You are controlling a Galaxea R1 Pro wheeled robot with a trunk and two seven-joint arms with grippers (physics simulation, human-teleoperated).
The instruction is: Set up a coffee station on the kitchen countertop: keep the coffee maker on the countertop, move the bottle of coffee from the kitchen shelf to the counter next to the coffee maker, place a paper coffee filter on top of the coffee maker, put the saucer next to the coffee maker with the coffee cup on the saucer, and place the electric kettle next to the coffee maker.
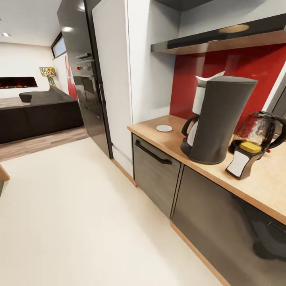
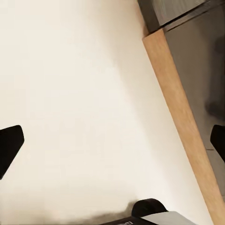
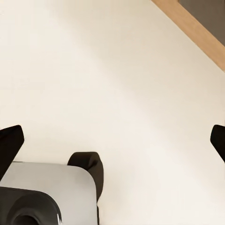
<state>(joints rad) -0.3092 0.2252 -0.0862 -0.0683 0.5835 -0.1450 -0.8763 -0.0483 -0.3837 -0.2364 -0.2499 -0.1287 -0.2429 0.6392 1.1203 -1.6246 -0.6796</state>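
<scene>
Coffee-station items are seen from a distance while both grippers hang empty over the pale cream floor (image 2: 70, 93): the left gripper (image 2: 112, 140) is shown with its black fingertips (image 2: 9, 145) spread to opposite edges of the left wrist view, above the floor beside a light wooden plinth strip (image 2: 180, 112) under grey cabinet fronts; the right gripper (image 3: 112, 140) is likewise spread wide, nothing between its black fingertips (image 3: 10, 143), with part of the robot's grey and black base (image 3: 47, 192) beneath it. In the head view, the long light-brown wood-look kitchen countertop (image 1: 171, 137) carries the tall dark grey coffee maker (image 1: 220, 119), whose glass carafe with black handle (image 1: 190, 133) faces left. An off-white paper coffee filter (image 1: 208, 78) is seen at the machine's top. A small round white saucer (image 1: 164, 128) lies apart on the counter to the machine's left. Just right of the machine, the small dark brown bottle of coffee with yellow cap and white label (image 1: 243, 159) is shown tilted, in front of the squat dark glass electric kettle (image 1: 262, 129). A thin glossy black kitchen shelf (image 1: 222, 37) is mounted above, over a red backsplash (image 1: 254, 75).
</scene>
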